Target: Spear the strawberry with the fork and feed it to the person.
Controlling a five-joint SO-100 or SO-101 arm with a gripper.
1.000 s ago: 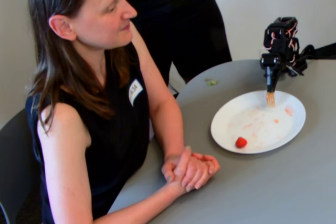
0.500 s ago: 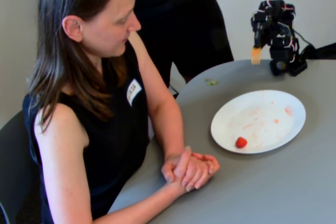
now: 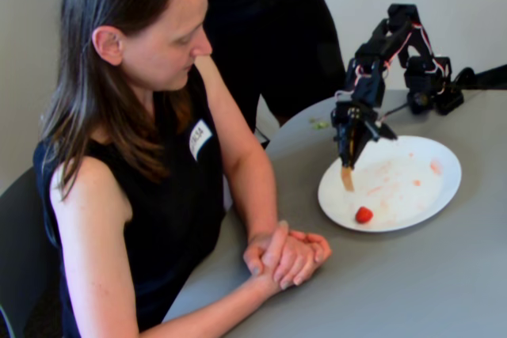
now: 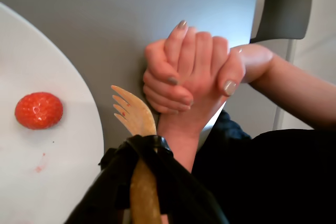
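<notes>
A small bright red strawberry (image 3: 364, 214) lies near the front edge of a white plate (image 3: 432, 160); the wrist view shows it (image 4: 38, 110) at the left on the plate (image 4: 68, 177). The tan fork (image 3: 347, 178) points down over the plate's left part, up and left of the strawberry and apart from it. In the wrist view its prongs (image 4: 126, 106) are bare and hover over the plate's edge. My gripper (image 3: 352, 132), black-wrapped (image 4: 143, 153), is shut on the fork handle. The person (image 3: 150, 37) sits at the left, looking down, hands clasped (image 3: 287, 255) on the table.
The grey round table (image 3: 412, 290) holds the plate, which has faint pink smears. The arm's base (image 3: 428, 77) stands at the back right. A standing figure in dark clothes (image 3: 269, 29) is behind the table. The person's clasped hands (image 4: 194, 77) lie just beyond the fork.
</notes>
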